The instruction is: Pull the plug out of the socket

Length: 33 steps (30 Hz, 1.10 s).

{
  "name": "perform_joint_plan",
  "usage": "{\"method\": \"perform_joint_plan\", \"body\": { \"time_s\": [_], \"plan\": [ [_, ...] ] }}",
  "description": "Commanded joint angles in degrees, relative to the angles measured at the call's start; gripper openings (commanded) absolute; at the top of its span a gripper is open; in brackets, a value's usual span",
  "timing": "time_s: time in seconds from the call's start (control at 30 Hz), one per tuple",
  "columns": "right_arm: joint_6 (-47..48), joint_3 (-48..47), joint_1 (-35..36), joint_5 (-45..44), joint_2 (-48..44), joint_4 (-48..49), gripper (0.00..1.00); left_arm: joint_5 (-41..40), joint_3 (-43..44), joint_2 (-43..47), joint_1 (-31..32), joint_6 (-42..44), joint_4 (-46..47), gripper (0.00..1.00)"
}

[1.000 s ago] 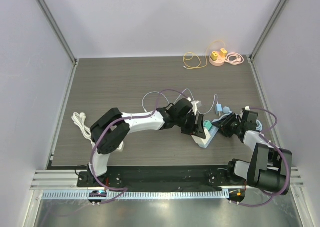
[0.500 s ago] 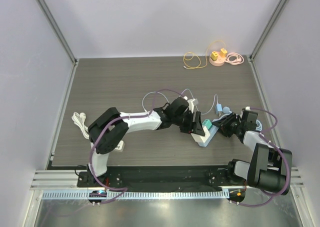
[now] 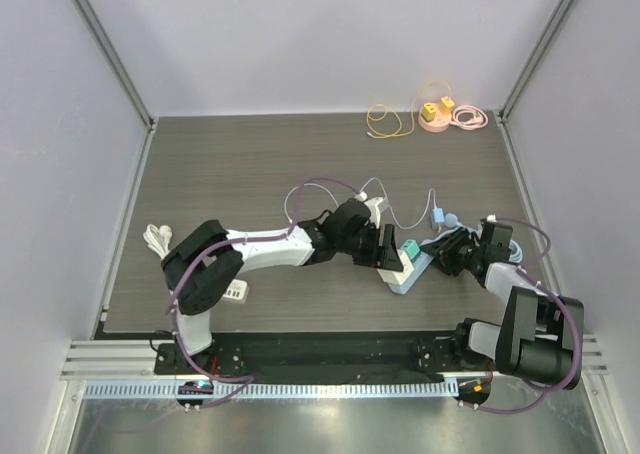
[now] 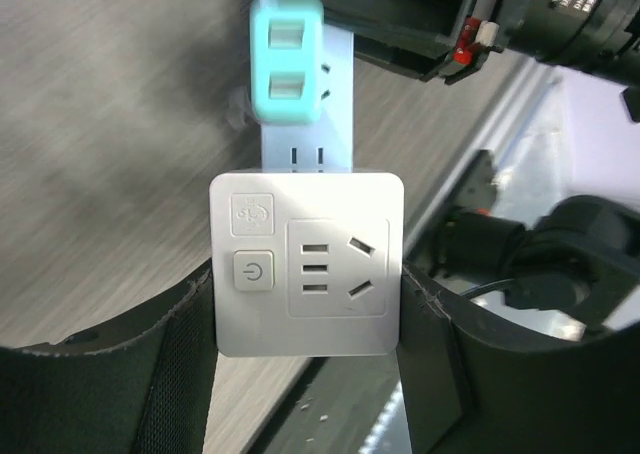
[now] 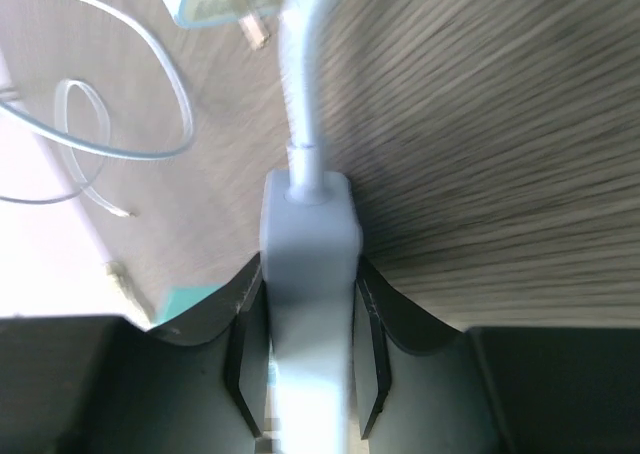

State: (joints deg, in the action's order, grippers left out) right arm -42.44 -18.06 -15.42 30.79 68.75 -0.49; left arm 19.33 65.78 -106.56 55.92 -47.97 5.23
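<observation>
A pale blue socket strip (image 3: 415, 268) lies right of the table's centre. A teal plug (image 3: 410, 249) sits in it, also seen in the left wrist view (image 4: 286, 59). A white square adapter plug (image 4: 305, 264) with a power button covers the strip's near end. My left gripper (image 4: 305, 349) is shut on this adapter's two sides, seen from above at the strip's left end (image 3: 392, 258). My right gripper (image 3: 450, 257) is shut on the strip's cable end (image 5: 308, 264), and the strip's cable (image 5: 300, 74) runs away from the fingers (image 5: 372, 304).
A small blue charger (image 3: 438, 215) with a thin clear cable (image 5: 100, 104) lies just behind the strip. A pink round socket with yellow plugs (image 3: 437, 114) and a yellow cable (image 3: 385, 122) sit at the back right. A white cable bundle (image 3: 158, 240) lies at the left edge.
The left arm's elbow has swung left and toward the near edge. The strip's adapter end has shifted slightly left and back. Both grips are unchanged.
</observation>
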Motion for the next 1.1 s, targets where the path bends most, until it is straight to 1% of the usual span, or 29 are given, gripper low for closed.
{"method": "perform_joint_plan", "body": {
  "time_s": [0.0, 0.1, 0.2, 0.27, 0.33, 0.4, 0.43, 0.5, 0.53, 0.57, 0.63, 0.67, 0.7, 0.73, 0.77, 0.87, 1.03, 1.07],
  "plan": [
    [6.8, 0.9, -0.8, -6.6, 0.3, -1.0, 0.01, -11.4, 6.1, 7.4, -0.4, 10.3, -10.8, 0.0],
    [6.8, 0.9, -0.8, -7.0, 0.5, -1.0, 0.01, -10.5, 5.9, 8.3, -0.4, 10.9, -11.7, 0.0],
    [6.7, 0.8, -0.9, -7.1, 0.6, -1.1, 0.01, -5.7, 5.0, 8.2, -0.7, 8.7, -8.6, 0.0],
    [6.7, 0.9, -0.9, -7.0, 0.4, -1.0, 0.01, -5.4, 4.4, 8.7, -0.8, 7.6, -7.3, 0.0],
    [6.7, 0.9, -0.9, -6.7, 0.4, -1.0, 0.01, -7.4, 3.8, 9.7, -0.8, 7.5, -7.3, 0.0],
    [6.8, 1.0, -0.8, -5.8, 0.5, -0.9, 0.01, -11.0, 4.6, 10.1, -0.9, 9.6, -9.4, 0.0],
    [6.9, 1.0, -0.9, -5.3, 0.6, -0.7, 0.01, -12.5, 5.2, 10.1, -1.0, 10.6, -12.7, 0.0],
    [7.0, 1.2, -0.9, -3.4, 0.2, 0.1, 0.01, -14.4, 7.7, 9.4, -1.7, 12.1, -16.1, 0.0],
    [6.9, 1.4, -0.9, -2.7, -0.1, 0.2, 0.01, -14.3, 8.5, 8.7, -2.3, 13.1, -19.5, 0.0],
    [6.8, 1.5, -0.8, -2.3, -0.5, 0.2, 0.01, -12.8, 9.3, 7.3, -4.2, 13.1, -20.6, 0.0],
    [6.7, 1.9, -0.9, -1.6, -1.6, 0.1, 0.01, -6.9, 11.0, 5.0, -6.9, 11.6, -21.2, 0.0],
    [6.6, 2.0, -0.8, -1.4, -1.8, 0.2, 0.01, -0.2, 11.5, 3.8, -9.6, 10.5, -20.6, 0.0],
    [6.7, 2.1, -0.8, -0.9, -1.9, 0.1, 0.01, 2.8, 12.1, 1.5, -10.8, 9.7, -20.2, 0.0],
    [6.5, 2.2, -0.8, -0.6, -2.0, 0.1, 0.01, 8.0, 12.3, -0.6, -12.9, 8.3, -18.7, 0.0],
    [6.6, 2.2, -0.8, -0.4, -2.0, 1.8, 0.01, 9.7, 12.4, -0.6, -13.7, 7.7, -18.0, 0.0],
    [6.5, 2.4, -0.8, 0.2, -1.9, 2.2, 0.01, 12.1, 14.3, -3.8, -15.7, 6.6, -17.6, 0.0],
    [6.6, 2.6, -0.8, 0.6, -1.4, 3.0, 0.01, 15.1, 20.8, -10.1, -17.2, 5.2, -21.6, 0.0],
    [6.6, 2.5, -0.8, 0.5, -1.3, 3.0, 0.01, 15.6, 22.4, -10.9, -17.2, 5.2, -22.1, 0.02]
  ]
}}
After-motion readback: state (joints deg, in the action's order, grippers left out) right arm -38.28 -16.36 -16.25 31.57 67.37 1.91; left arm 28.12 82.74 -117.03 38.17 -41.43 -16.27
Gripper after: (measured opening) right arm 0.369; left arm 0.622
